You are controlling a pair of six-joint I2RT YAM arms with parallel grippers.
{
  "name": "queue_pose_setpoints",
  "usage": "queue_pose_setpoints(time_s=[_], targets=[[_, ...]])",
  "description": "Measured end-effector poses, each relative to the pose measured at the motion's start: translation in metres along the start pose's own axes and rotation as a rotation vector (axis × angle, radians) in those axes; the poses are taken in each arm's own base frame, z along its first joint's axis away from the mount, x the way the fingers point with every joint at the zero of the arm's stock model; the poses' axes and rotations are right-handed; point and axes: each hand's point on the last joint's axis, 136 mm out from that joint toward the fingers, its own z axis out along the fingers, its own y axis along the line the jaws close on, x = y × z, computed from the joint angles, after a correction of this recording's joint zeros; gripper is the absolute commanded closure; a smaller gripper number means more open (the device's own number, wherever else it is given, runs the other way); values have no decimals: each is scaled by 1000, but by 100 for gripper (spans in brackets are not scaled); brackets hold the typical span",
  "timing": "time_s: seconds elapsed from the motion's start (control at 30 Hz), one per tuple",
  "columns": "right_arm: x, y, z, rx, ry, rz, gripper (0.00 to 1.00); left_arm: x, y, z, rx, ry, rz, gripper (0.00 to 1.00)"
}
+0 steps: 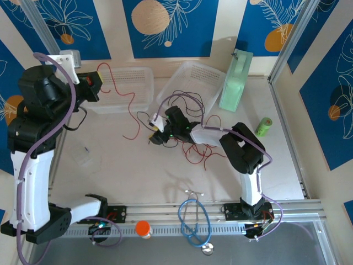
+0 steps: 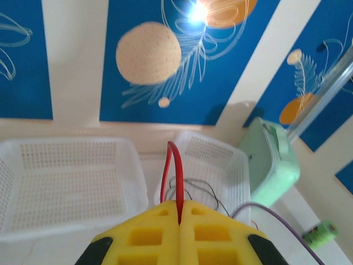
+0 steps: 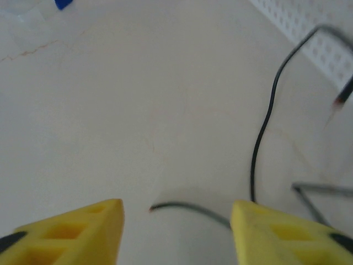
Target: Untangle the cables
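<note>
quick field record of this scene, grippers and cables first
left gripper: shut on red cable, which trails down to the table
right gripper: open, low over the table, black cable end lying between its fingers
tangle: red and black loops on the table by the right gripper
baskets: two, white, at the far side

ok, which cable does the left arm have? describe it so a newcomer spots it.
Find the left white basket at the back of the table. One red cable crosses it and trails onto the tabletop in front, its upper end pinched in the shut left gripper. Unlike the red and black tangle in front of the other basket, it runs alone as one long wavy strand.
</note>
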Motion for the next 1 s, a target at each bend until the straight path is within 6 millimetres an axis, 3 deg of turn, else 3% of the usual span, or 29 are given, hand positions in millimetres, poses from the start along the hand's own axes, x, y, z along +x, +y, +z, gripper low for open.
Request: queue_pose_setpoints(time_s=[0.1, 0.2, 0.3, 0.43, 0.63, 0.83, 1.0], targets=[[18, 9, -22, 19, 35, 50, 99, -9, 10, 11, -51, -72, 22, 100], [21, 19, -50, 27, 51, 102, 100, -18, 21, 32, -100, -139, 47, 100], [12, 29, -77, 44, 35, 143, 100, -19, 32, 66, -143, -182, 76, 100], [9, 52, -112, 56, 18, 190, 100, -7, 51, 116, -208, -205, 123, 100], [20, 76, -164, 83, -7, 316, 100, 11, 82, 178, -320, -267, 196, 100], [27, 87, -219, 127, -99, 446, 100, 24, 100, 229, -375, -322, 235, 100], [43, 89, -248, 181, -139, 517, 100, 45, 114, 255, -409, -314, 240, 100]])
